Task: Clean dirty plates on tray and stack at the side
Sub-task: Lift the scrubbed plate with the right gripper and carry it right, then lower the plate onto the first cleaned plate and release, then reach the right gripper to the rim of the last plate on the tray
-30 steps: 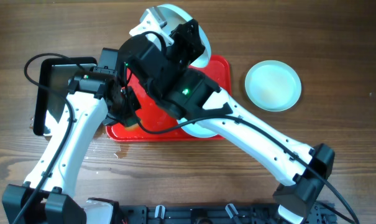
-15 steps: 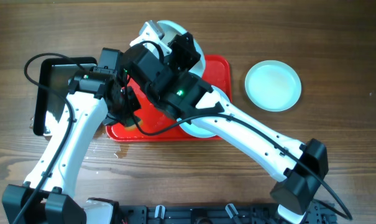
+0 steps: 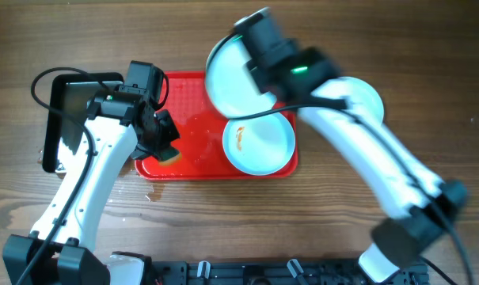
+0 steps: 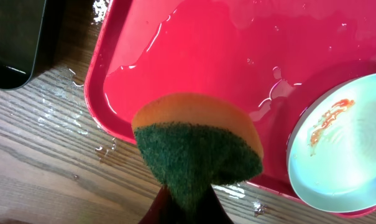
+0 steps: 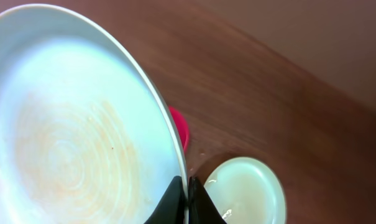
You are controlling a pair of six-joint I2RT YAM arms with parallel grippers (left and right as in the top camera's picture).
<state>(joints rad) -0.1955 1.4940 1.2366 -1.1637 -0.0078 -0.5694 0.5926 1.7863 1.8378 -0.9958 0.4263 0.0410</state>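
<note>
The right gripper (image 5: 188, 198) has its jaws pinched together on the rim of the lifted plate (image 5: 69, 118). It is a thin edge grip, and the plate stands tilted with faint brownish rings across its face. From overhead, that plate hangs above the far right part of the red tray (image 3: 188, 103). The left gripper (image 4: 183, 202) is clamped on a sponge (image 4: 197, 146), yellow with a green scouring side, held just over the tray's near left corner, where water has pooled.

A second plate (image 3: 259, 142) lies flat on the near right of the tray, an orange-brown smear on its left side. A third plate (image 5: 243, 190) rests on the bare table to the right, off the tray. A black tray (image 3: 73, 103) sits to the left.

The plates look stiff and light, but probably slick when wet and liable to chip if dropped. A pinch at one point of the rim likely lets a plate swing or slip, so slow moves suit it. The flat plate offers only its raised blue lip — a finger would have to get under the edge to lift it.
</note>
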